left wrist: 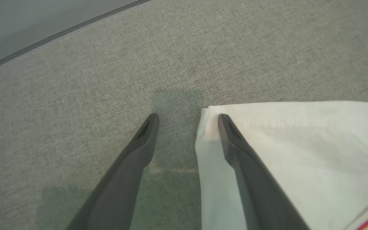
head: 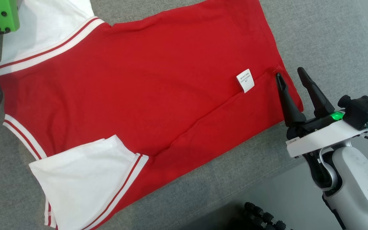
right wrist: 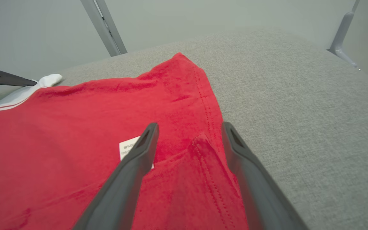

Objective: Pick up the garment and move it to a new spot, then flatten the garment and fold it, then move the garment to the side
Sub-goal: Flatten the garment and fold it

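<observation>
The garment (head: 139,80) was laid flat on the grey surface (head: 331,32), one fold seemingly made; more folding and setting aside were left. The right gripper (head: 288,74) at the right hem (right wrist: 209,105) and the left gripper (left wrist: 187,119) at the far-left sleeve (left wrist: 299,153) were both held apart, empty.

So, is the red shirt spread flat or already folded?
Partly folded. The shirt lies flat, but one side is turned over along a crease by the label, and a white sleeve overlaps the red.

Bare test lab: grey cloth-covered table (head: 318,35), metal stand legs (right wrist: 104,27)
</observation>
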Robot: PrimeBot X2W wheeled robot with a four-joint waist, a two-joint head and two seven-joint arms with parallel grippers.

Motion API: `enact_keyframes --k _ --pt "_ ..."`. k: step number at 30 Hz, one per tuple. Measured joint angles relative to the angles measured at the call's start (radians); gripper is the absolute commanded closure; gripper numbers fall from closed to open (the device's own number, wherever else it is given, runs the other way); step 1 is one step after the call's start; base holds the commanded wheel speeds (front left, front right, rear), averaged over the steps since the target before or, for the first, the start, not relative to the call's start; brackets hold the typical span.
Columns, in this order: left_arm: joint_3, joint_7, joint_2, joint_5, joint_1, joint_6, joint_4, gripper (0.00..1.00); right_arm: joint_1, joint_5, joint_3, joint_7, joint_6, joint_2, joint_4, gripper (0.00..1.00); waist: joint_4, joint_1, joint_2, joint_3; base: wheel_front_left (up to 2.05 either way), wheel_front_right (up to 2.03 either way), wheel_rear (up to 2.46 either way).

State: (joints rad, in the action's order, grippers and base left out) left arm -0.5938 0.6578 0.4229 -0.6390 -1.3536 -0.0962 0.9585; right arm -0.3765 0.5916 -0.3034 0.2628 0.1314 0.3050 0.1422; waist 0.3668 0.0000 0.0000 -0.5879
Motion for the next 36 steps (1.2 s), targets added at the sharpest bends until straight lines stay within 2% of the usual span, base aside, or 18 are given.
enact_keyframes --k 1,2,3,11,15,19,26,29,36 --pt "-0.001 0.003 -0.001 -0.003 -0.002 -0.002 0.003 0.63 0.000 0.000 0.002 0.000 0.000 0.000 0.000 0.00 0.001 0.0000 0.0000 0.000 0.00 0.00 0.00" --pt "-0.002 0.008 -0.002 -0.006 -0.002 -0.006 0.005 0.95 0.000 0.000 0.003 0.000 0.000 0.000 0.000 0.00 0.001 0.0000 0.0000 0.001 0.00 0.00 0.00" --pt "-0.003 0.012 -0.004 -0.011 -0.002 -0.009 0.007 1.00 0.000 0.000 0.005 0.000 0.000 0.001 0.000 0.00 0.001 0.0000 0.0000 0.002 0.00 0.00 0.00" --pt "-0.024 0.015 -0.028 -0.061 0.016 -0.028 -0.024 1.00 -0.040 0.007 0.008 0.000 0.000 0.026 0.019 0.00 -0.010 0.0000 0.0000 0.023 0.00 0.00 0.00" --pt "-0.042 0.000 -0.032 -0.072 0.018 -0.032 -0.058 1.00 -0.115 0.047 -0.027 -0.004 0.000 0.044 0.120 0.00 -0.022 0.0000 0.0000 0.035 0.00 0.00 0.00" --pt "-0.066 -0.008 -0.030 -0.091 0.016 -0.033 -0.093 1.00 -0.237 0.098 -0.044 -0.107 0.000 0.050 0.217 0.00 -0.036 0.0000 0.0000 0.042 0.00 0.00 0.00" --pt "-0.100 -0.017 -0.014 -0.112 0.008 -0.033 -0.135 1.00 -0.464 0.183 -0.055 -0.384 0.000 0.058 0.361 0.00 -0.057 0.0000 0.0000 0.047 0.00 0.00 0.00" --pt "-0.122 -0.017 -0.012 -0.124 0.001 -0.033 -0.152 1.00 -0.591 0.180 -0.060 -0.491 0.000 0.048 0.471 0.00 -0.071 0.0000 0.0000 0.043 0.00 0.00 0.00" --pt "-0.161 -0.018 -0.010 -0.153 -0.021 -0.033 -0.190 1.00 -0.749 0.083 -0.107 -0.531 0.000 -0.003 0.703 0.00 -0.113 0.0000 0.0000 0.024 0.00 0.00 0.00"
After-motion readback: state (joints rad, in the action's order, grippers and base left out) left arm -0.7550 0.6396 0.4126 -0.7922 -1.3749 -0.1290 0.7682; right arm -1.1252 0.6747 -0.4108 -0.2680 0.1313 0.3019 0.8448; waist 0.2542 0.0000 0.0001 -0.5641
